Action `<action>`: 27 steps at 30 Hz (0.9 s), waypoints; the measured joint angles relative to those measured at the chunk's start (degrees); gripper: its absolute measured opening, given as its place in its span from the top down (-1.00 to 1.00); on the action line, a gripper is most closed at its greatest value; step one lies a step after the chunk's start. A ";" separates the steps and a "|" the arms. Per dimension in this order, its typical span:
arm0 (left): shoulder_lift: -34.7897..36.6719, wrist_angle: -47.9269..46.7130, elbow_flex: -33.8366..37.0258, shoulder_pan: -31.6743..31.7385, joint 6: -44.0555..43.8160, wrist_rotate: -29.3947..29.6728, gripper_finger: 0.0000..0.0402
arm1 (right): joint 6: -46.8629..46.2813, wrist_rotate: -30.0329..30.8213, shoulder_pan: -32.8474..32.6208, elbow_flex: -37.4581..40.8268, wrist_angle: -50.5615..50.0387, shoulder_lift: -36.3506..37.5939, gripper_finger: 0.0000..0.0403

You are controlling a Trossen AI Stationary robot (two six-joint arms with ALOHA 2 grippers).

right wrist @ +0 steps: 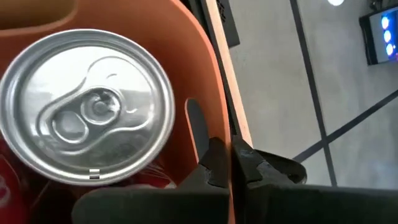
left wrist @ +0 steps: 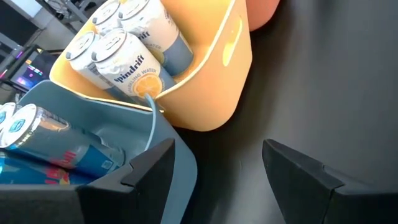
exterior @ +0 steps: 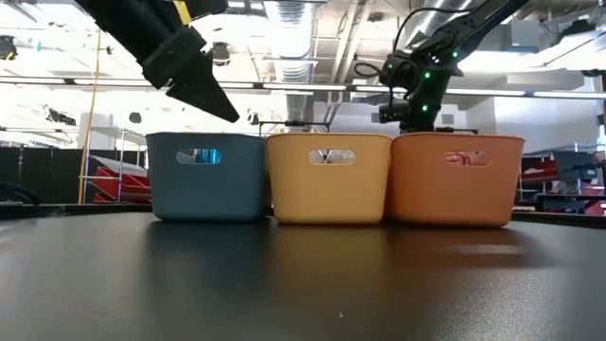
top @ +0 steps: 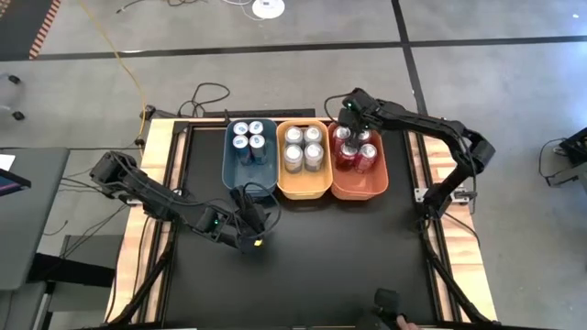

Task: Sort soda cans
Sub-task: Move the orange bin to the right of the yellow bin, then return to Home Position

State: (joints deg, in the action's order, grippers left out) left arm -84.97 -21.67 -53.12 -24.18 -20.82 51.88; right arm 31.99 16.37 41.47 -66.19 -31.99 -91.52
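Soda cans [top: 304, 148] stand upright in three plastic bins lined up side by side across the far middle of a black table [top: 303, 257], apparently all sorted by colour. From left: the teal bin [top: 249, 156] holds four dark blue cans [top: 249, 140], the yellow-orange bin [top: 304, 188] four pale silver cans [left wrist: 118, 53], and the orange bin [top: 359, 183] four red cans [top: 354, 152]. No can is seen loose on the tabletop, which suggests the sorting is at or near its end.

The left gripper [top: 249, 220] hovers over the table just in front of the teal bin, its broad dark fingers [left wrist: 149, 168] spread apart and holding nothing; its wrist camera looks past them onto the rims of the teal and yellow-orange bins. The right gripper [top: 350, 115] hangs at the far rim of the orange bin, its fingers closed on that rim, right beside a red can's silver top [right wrist: 87, 106], likely because it has set that can down and let go.

The cans are smooth metal cylinders with brushed silver lids and pull tabs. The bins are matte moulded plastic with rounded corners, gently tapering walls and slot handles [exterior: 331, 156] cut near the rim; packed four apiece, the cans sit close together, so none can readily tip. The tabletop is a flat, dull black sheet in a pale wooden frame [top: 156, 156].
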 joint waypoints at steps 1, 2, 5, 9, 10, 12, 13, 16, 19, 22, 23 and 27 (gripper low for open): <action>0.00 0.00 0.00 0.00 0.02 0.00 -0.18 | -0.29 0.27 0.00 -0.14 0.35 -0.84 0.98; 0.00 -0.06 0.00 0.00 -0.02 0.02 -0.18 | -0.30 0.69 -0.02 -0.39 0.58 -1.50 0.98; 0.00 -0.41 0.00 0.00 -0.29 0.00 -0.18 | -0.33 1.18 -0.20 -0.44 0.79 -2.46 0.98; 0.00 -0.28 0.00 0.02 -0.26 0.00 -0.18 | -0.36 1.00 -0.28 -0.31 1.40 -1.70 0.98; 0.00 -0.29 0.00 0.02 -0.26 0.00 -0.18 | -0.45 0.89 -0.31 -0.25 1.36 -1.31 0.98; 0.00 -0.28 0.00 0.02 -0.26 0.00 -0.18 | -1.13 0.42 -0.31 0.00 0.85 -0.26 0.98; 0.00 -0.27 0.00 0.02 -0.26 0.00 -0.18 | -1.71 0.25 -0.31 0.04 0.35 0.31 0.96; 0.00 -0.26 0.00 0.02 -0.26 0.00 -0.18 | -1.89 0.24 -0.33 0.06 -1.59 1.96 0.87; 0.00 -0.26 0.00 0.02 -0.34 -0.02 -0.18 | -1.94 0.25 -0.32 0.05 -2.38 2.58 0.72; 0.00 -0.26 0.00 0.02 -0.74 -0.02 -0.18 | -1.94 0.25 -0.65 -0.07 -2.44 2.85 0.55; 0.00 -0.26 0.00 0.02 -0.74 -0.02 -0.18 | -2.10 0.25 -0.78 -0.07 -2.08 2.85 0.49; 0.00 -0.26 0.00 0.02 -1.17 -0.04 -0.18 | -2.43 0.90 -1.74 -0.07 -0.49 2.77 0.30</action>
State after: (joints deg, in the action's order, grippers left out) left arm -84.97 -21.93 -53.12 -24.16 -21.98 51.83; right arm 29.56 17.27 39.73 -66.26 -32.47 -88.75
